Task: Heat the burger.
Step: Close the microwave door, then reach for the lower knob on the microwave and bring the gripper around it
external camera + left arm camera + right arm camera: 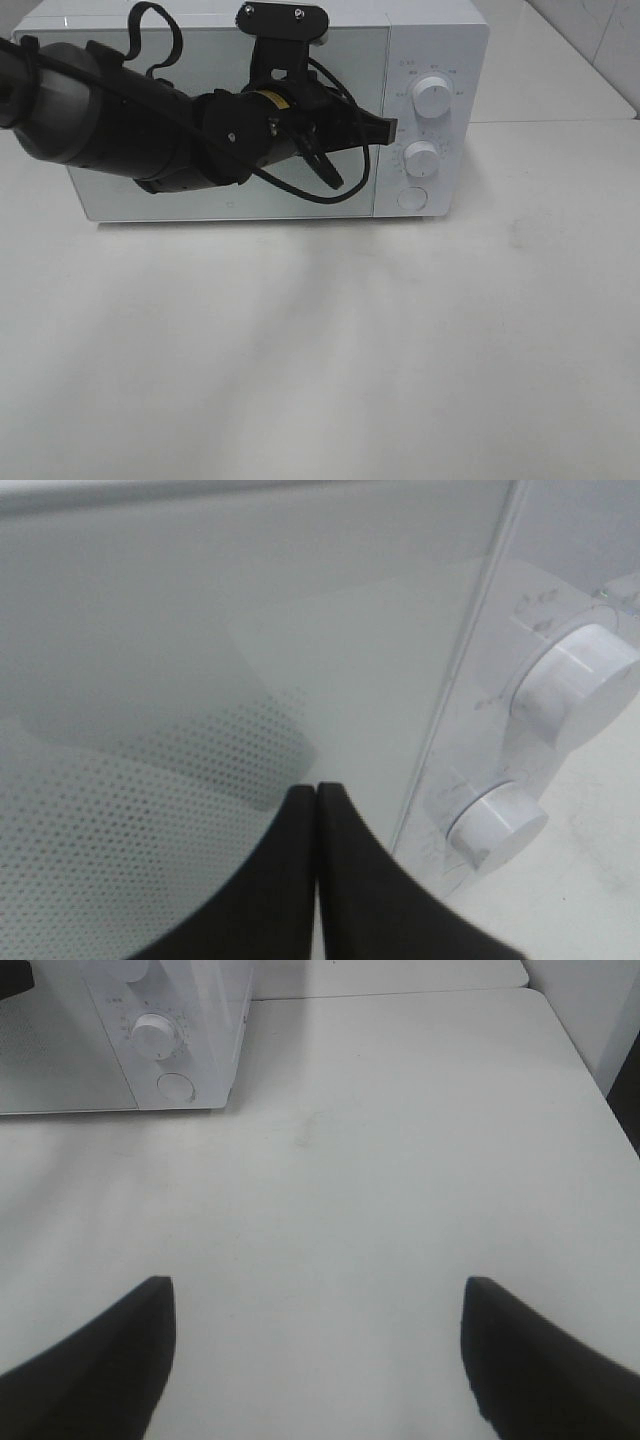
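While the right gripper (317, 1290) hangs over the near table (320, 340), its jaws stand spread wide with nothing between them. Farther back, the left gripper (317, 792) has its jaws pressed together, empty, with the tips just in front of the door (355, 55) near its right edge. Whether they touch it cannot be told. Farthest stands the microwave (440, 30), closed, with two knobs (431, 96) and a round button (412, 198) on its right panel. The frosted, dotted glass hides the inside, so I cannot tell where the burger is.

white microwave (455, 60), dotted door (100, 820), black claw (317, 788)
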Robot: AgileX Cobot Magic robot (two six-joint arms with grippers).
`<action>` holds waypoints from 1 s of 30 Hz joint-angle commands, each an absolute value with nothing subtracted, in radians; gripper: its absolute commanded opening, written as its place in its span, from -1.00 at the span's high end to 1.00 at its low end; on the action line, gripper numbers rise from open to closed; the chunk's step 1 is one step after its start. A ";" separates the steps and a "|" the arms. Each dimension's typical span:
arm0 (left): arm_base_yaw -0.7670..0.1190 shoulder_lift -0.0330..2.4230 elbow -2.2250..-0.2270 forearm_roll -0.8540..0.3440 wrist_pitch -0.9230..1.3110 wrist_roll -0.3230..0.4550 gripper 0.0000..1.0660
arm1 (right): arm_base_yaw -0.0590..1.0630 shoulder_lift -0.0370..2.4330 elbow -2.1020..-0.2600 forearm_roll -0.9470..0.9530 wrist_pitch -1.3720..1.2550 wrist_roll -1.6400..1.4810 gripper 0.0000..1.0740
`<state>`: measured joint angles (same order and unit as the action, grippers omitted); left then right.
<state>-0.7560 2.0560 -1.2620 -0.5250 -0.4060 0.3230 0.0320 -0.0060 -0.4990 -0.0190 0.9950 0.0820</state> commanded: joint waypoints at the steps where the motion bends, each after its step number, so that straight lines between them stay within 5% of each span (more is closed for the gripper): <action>1: -0.726 2.045 -1.282 -0.529 -0.469 0.325 1.00 | 0.027 -0.031 -0.498 -0.016 0.995 0.088 -0.40; 14: -0.782 1.913 -1.213 -0.517 -0.173 0.360 0.97 | 0.027 -0.031 -0.498 -0.016 0.995 0.088 -0.40; 17: -0.788 1.861 -1.166 -0.520 -0.081 0.360 0.80 | 0.027 -0.031 -0.498 -0.016 0.995 0.088 -0.40; 19: -0.788 1.807 -1.130 -0.512 0.064 0.360 0.28 | 0.027 -0.031 -0.498 -0.016 0.995 0.088 -0.40; 20: -0.788 1.807 -1.130 -0.512 0.064 0.360 0.28 | 0.027 -0.031 -0.498 -0.016 0.995 0.088 -0.40; 22: -0.786 1.748 -1.116 -0.508 0.267 0.353 -0.71 | 0.027 -0.031 -0.498 -0.016 0.995 0.088 -0.40; 23: -0.786 1.748 -1.116 -0.508 0.267 0.353 -0.71 | 0.027 -0.031 -0.498 -0.016 0.995 0.088 -0.40; 24: -0.785 1.735 -1.116 -0.506 0.323 0.353 -0.93 | 0.027 -0.031 -0.498 -0.016 0.995 0.088 -0.40; 30: -0.785 1.677 -1.116 -0.434 0.535 0.353 -0.89 | 0.027 -0.031 -0.498 -0.016 0.995 0.088 -0.40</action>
